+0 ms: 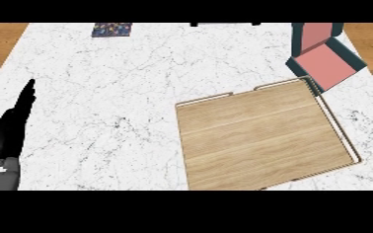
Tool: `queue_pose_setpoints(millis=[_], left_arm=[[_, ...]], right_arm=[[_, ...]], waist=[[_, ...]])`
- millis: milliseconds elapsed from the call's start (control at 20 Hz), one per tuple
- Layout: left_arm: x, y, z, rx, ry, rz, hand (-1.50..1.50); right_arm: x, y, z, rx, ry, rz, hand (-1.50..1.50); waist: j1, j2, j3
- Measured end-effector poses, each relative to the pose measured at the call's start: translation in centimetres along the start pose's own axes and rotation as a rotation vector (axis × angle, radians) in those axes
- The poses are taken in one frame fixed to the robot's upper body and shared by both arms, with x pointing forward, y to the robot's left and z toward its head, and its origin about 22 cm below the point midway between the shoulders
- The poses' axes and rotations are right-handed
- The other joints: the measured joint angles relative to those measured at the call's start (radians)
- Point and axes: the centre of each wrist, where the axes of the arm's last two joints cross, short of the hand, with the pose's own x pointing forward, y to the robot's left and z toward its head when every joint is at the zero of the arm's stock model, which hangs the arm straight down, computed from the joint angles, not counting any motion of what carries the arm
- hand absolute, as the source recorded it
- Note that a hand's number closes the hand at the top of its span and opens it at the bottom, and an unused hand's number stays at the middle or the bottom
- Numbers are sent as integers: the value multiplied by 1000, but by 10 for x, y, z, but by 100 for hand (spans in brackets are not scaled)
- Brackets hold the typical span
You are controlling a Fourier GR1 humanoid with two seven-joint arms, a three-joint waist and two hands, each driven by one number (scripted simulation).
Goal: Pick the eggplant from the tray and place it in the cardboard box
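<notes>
Wooden tray point(262, 138) at 4 o'clock, only bare wood showing inside. Box point(324, 54) with pink inner faces and dark teal outside at 2 o'clock, touching tray's far corner. Eggplant not visible anywhere. Left hand point(16, 121) at 9 o'clock, fingers straight, holding nothing.

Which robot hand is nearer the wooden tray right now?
Left, by default. The left robot hand rests open at the view's left edge, across bare counter from the wooden tray. The right robot hand is out of view.
</notes>
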Motion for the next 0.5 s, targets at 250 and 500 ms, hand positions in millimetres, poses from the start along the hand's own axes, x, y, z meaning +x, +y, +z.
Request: queue_pose_setpoints(millis=[250,500], left_arm=[[3,-8,2,-16,-17,-4,0],[9,-7,-2,-23,-24,-5,0]], right_arm=[[-9,-21,-12,-79,-83,-46,150],[15,-38,-37,-85,-123,-174,150]], waist=[[24,2,-1],[38,4,-2]])
